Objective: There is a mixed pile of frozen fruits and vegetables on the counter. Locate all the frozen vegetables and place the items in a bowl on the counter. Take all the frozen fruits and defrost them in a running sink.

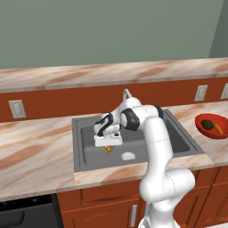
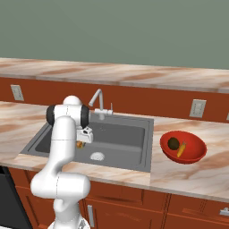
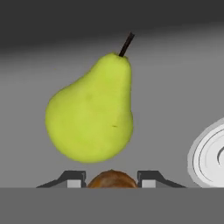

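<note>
My gripper (image 1: 107, 146) hangs low inside the dark grey sink (image 1: 178, 139), shut on a small orange-brown ball (image 3: 112, 179) that sits between the two fingertips (image 3: 74, 178). Just beyond it a yellow-green pear-shaped fruit (image 3: 94, 116) with a dark stem lies on the sink floor. In the right base view the gripper (image 2: 81, 144) is partly hidden behind my arm. The red bowl (image 2: 170, 154) stands on the counter right of the sink, holding the dark brown ball (image 2: 173, 143) and the orange carrot (image 2: 181, 149).
The pale round drain (image 1: 128, 156) lies right of the gripper on the sink floor. The silver gooseneck faucet (image 2: 97, 100) rises at the back rim. The marbled counter (image 1: 31, 147) runs to both sides. Wall outlets (image 1: 17, 108) sit on the backsplash.
</note>
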